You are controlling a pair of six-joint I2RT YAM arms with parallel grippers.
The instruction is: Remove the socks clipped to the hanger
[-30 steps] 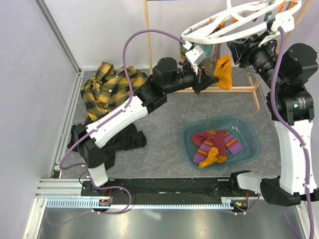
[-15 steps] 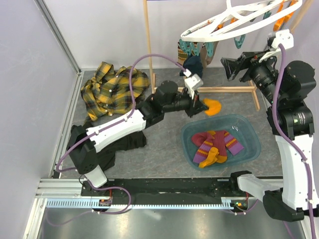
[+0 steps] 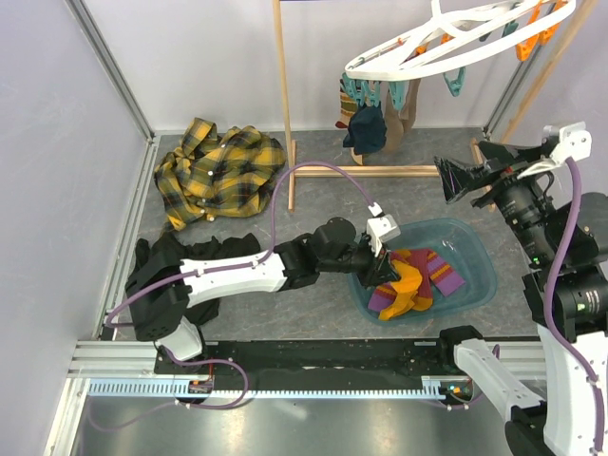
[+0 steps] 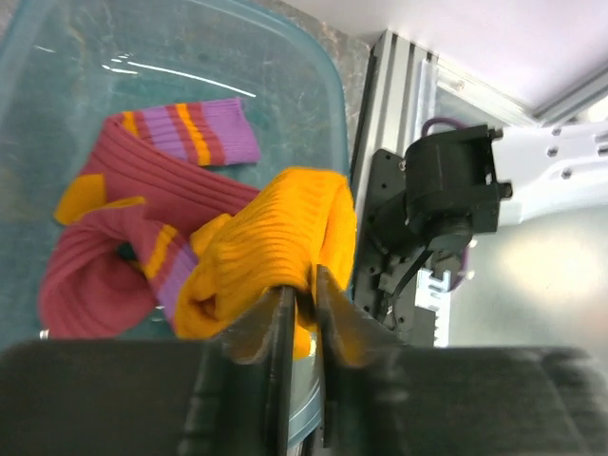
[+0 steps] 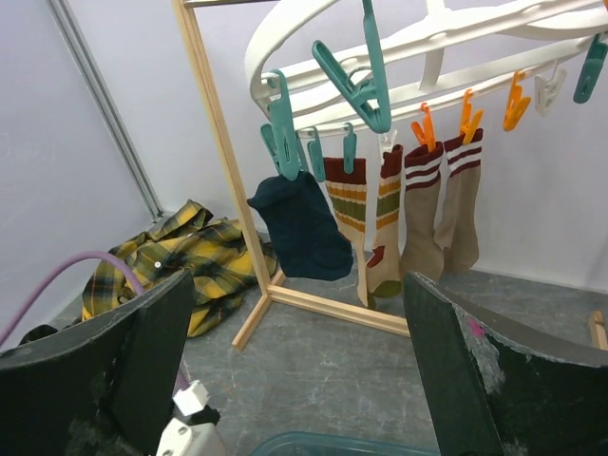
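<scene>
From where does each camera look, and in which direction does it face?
Top view: sits above and behind the arms, looks down on the table; both arms show, left hand over the tub, right hand raised.
Left wrist view: looks down into the tub; its fingers pinch the yellow sock.
Right wrist view: faces the hanger and its socks; its open fingers show at the lower corners.
Shared: top and left wrist views both show tub and yellow sock.
</scene>
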